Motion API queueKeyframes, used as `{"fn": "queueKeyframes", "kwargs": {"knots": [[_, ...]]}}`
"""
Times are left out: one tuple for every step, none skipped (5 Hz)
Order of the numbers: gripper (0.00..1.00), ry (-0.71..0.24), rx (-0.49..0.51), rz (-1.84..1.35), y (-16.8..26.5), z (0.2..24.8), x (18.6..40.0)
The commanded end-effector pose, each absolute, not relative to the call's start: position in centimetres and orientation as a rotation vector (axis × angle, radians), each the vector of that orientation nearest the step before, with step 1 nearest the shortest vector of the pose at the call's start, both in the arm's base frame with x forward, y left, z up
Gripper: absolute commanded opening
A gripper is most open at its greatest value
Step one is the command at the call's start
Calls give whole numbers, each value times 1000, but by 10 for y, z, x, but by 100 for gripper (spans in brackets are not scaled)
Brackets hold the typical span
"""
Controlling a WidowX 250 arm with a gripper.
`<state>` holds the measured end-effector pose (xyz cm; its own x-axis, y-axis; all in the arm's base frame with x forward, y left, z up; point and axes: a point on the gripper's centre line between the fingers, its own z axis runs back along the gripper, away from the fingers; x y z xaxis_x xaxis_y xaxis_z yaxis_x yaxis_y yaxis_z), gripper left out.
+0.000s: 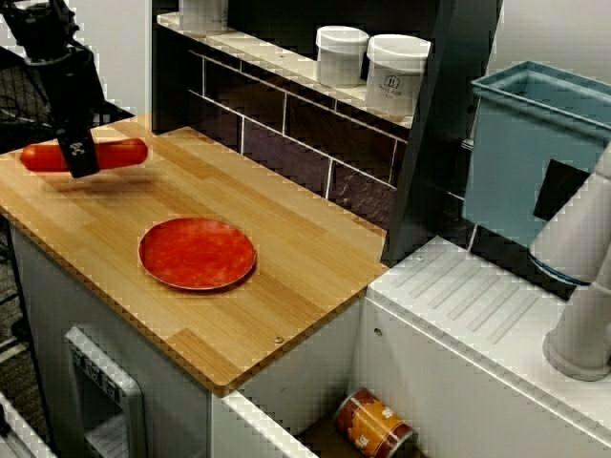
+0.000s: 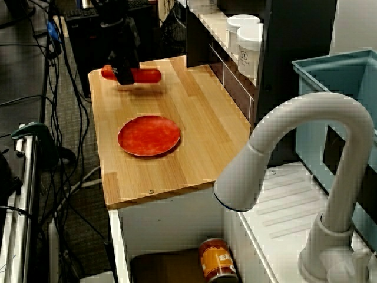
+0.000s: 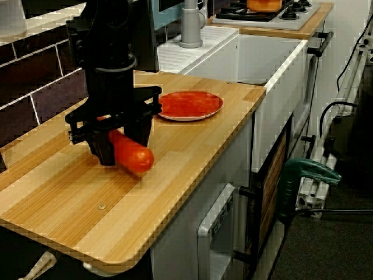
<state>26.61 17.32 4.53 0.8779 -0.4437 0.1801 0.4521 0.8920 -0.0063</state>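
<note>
A long red sausage (image 1: pixel 119 153) is held crosswise by the black gripper (image 1: pixel 78 160), whose fingers are closed narrowly about its middle. It is kept near the end of the light wooden worktop (image 1: pixel 305 258) farthest from the white sink unit (image 1: pixel 477 315), and a shadow is cast on the wood just beneath it. A round red plate (image 1: pixel 198 253) is laid flat near the worktop's middle, well apart from the sausage. The back edge is met by a dark tiled wall (image 1: pixel 286 143), and two white lidded jars (image 1: pixel 368 62) are stood on the ledge above. An orange can (image 1: pixel 374 425) is seen lying in the basin, near a white faucet (image 2: pixel 306 109) and a teal bin (image 1: pixel 535 143). Black cables (image 2: pixel 70 135) are trailed over the floor before the front edge
</note>
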Motion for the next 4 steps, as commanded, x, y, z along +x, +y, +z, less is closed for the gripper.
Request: {"fn": "queueKeyframes", "kwargs": {"knots": [[100,-154,-25,-473,176,45,252],[100,-146,-27,-487,176,43,248],[100,-143,-55,-474,183,48,244],[100,-158,-110,-474,192,59,243]]}}
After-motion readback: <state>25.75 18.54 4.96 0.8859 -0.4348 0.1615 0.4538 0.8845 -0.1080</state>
